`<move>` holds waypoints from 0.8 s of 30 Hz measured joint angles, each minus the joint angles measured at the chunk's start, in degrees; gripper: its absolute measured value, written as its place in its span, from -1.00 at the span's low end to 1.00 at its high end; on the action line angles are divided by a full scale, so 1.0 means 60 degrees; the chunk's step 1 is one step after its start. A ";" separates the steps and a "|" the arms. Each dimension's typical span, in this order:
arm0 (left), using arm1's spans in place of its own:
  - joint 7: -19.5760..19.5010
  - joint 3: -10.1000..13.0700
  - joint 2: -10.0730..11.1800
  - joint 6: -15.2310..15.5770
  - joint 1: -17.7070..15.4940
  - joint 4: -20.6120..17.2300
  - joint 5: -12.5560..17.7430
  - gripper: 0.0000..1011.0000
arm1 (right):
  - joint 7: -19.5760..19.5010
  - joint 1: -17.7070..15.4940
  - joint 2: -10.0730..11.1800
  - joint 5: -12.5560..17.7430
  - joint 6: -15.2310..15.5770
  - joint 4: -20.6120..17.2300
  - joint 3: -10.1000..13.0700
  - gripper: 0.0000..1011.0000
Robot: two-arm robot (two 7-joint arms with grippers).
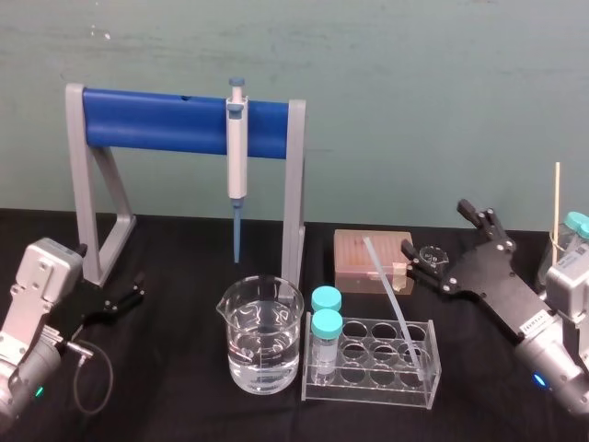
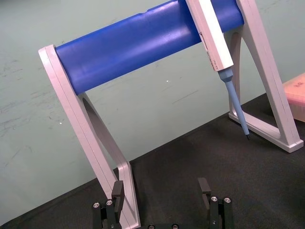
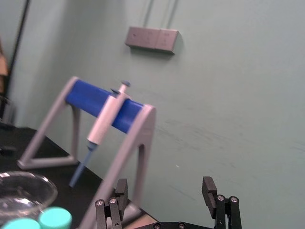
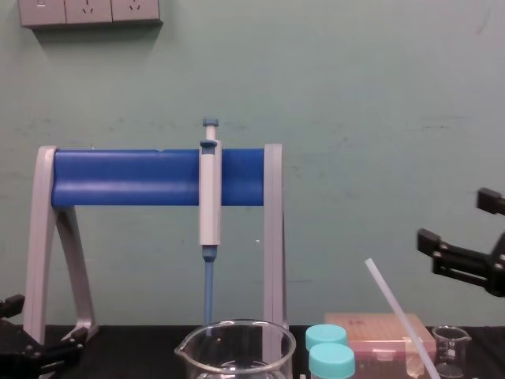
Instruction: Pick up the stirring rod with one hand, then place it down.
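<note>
Your thin translucent white stirring rod stands slanted in the clear plastic tube rack. Its lower end is down in a well on the rack's right side, and its upper end leans back and left over the pinkish tip box. Nothing is gripping it.

Your black two-finger right gripper hangs just right of the rod's upper half, raised off the black table. Its fingers are spread wide with nothing between them. Head and chest views both show a clear gap to the rod, and in the right wrist view the pads are well apart.

The black left gripper sits low at far left by the foot of the grey stand with the blue bar. It's also spread and empty, well apart from the rod.

The grey-and-blue pipette hangs on the bar, behind the glass beaker of water.
</note>
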 joint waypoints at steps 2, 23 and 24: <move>0.0000 0.0000 -0.0001 0.0000 0.0001 0.0000 0.0000 0.98 | 0.0256 0.0093 -0.0076 0.0192 -0.0048 0.0070 -0.0029 0.98; 0.0000 0.0001 0.0000 0.0000 0.0000 0.0000 0.0000 0.98 | 0.2859 0.1121 -0.0697 0.2689 0.2241 0.0913 -0.0087 0.98; 0.0000 0.0001 -0.0001 0.0000 0.0000 0.0000 0.0000 0.98 | 0.2877 0.1146 -0.0703 0.2690 0.2337 0.0925 -0.0086 0.98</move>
